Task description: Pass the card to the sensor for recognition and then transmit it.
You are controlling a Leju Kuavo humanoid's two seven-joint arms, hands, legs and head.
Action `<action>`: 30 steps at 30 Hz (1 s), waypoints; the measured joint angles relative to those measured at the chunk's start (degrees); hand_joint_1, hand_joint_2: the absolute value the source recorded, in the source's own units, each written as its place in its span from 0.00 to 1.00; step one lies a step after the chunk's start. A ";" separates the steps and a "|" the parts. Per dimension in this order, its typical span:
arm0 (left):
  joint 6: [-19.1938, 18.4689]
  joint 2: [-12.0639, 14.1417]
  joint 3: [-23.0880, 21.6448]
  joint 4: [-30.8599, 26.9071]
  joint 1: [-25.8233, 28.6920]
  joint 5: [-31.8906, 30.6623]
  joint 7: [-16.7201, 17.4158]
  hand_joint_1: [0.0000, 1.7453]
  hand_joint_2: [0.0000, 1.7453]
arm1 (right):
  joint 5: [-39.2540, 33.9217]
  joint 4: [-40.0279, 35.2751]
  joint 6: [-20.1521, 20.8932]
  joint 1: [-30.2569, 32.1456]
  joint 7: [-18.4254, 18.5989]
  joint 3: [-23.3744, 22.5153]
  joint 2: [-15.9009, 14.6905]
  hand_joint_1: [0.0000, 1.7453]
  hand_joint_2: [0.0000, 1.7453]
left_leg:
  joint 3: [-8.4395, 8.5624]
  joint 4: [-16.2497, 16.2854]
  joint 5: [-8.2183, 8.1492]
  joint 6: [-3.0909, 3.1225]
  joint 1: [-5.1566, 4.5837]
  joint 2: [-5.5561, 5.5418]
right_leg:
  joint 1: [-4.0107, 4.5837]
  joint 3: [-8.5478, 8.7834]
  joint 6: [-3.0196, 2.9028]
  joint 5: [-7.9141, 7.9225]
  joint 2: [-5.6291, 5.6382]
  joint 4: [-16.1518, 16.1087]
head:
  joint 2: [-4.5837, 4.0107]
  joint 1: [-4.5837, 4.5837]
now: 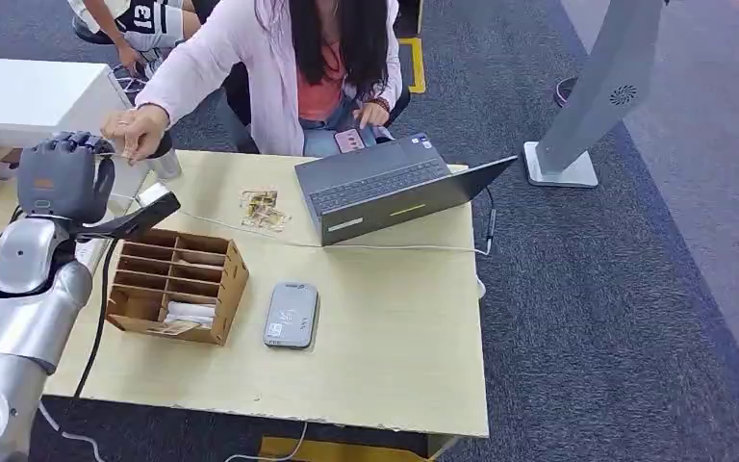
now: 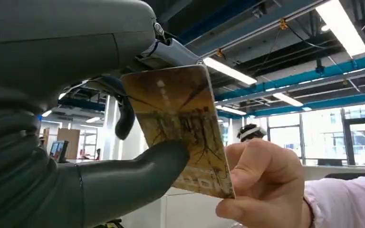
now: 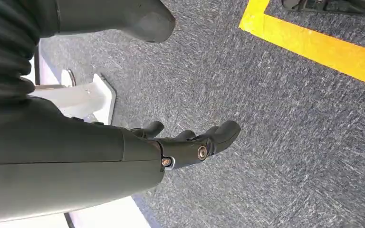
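A brown cardboard organiser box [image 1: 177,285] with slotted compartments sits on the pale wooden bench [image 1: 394,327]; a few pale cards or papers lie in its near compartments, and the rest cannot be made out. Just beside the box lies a flat grey card sensor [image 1: 292,314], and beyond it stands an open dark laptop [image 1: 385,188], with a small loose pile of cards [image 1: 262,209] between the laptop and the box.

The robot's left hand [image 1: 63,173] is raised at the far left corner of the bench. In the left wrist view its thick grey thumb [image 2: 138,166] presses against the face of a golden-brown patterned card [image 2: 183,128], pinching it against the darker fingers behind. A person's hand [image 2: 266,185] in a pink sleeve grips the same card at its opposite edge, so both hold it at once.

The right hand [image 3: 190,142] hangs over grey carpet [image 3: 290,142] with a yellow floor line [image 3: 313,45], its fingers loosely apart and holding nothing.
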 joint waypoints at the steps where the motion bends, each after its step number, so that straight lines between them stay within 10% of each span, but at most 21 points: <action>1: 0.00 0.00 0.00 0.02 0.01 0.00 0.00 1.00 1.00 | 0.00 0.00 0.00 0.00 -0.02 0.00 0.00 0.00 1.00 | 0.00 0.00 0.00 0.00 0.00 0.00 | 0.00 0.00 0.00 0.00 0.00 0.00 | 0.00 0.00; 19: 0.87 -0.37 -0.04 0.37 1.68 -0.15 -0.85 1.00 1.00 | 0.31 0.00 -0.04 0.01 -0.33 0.00 0.00 0.00 1.00 | 0.01 0.00 0.00 0.00 0.00 0.00 | 0.00 0.00 0.00 0.00 0.00 0.00 | 0.00 0.00; 30: -1.18 -9.00 -5.75 -6.06 9.06 -1.92 -0.70 1.00 1.00 | 0.83 0.00 -0.44 -0.01 -0.26 0.00 0.26 0.00 1.00 | -0.02 0.05 -0.01 0.03 -0.07 -0.14 | -0.02 0.06 0.02 0.01 -0.11 -0.04 | 0.00 0.00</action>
